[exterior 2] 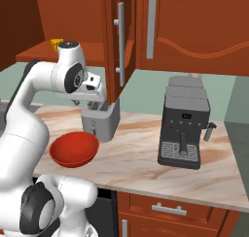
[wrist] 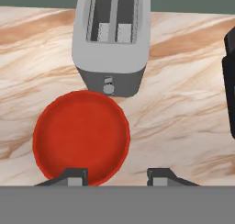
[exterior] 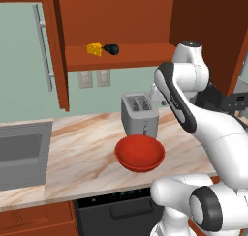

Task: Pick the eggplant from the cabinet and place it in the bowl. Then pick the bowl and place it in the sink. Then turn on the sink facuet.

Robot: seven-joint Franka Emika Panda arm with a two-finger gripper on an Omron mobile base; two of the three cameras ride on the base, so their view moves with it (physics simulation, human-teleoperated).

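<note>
Red bowl (wrist: 81, 136) below open end effector (wrist: 117, 176), left

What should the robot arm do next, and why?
Probably lift the gripper toward the open cabinet shelf, because the eggplant sits there beside the cheese wedge, the red bowl on the counter is empty, and the gripper holds nothing.

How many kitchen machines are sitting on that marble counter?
2. A silver toaster stands at the back of the counter, just behind the red bowl. A dark coffee machine stands further right. More may be hidden behind the robot's arm.
</note>
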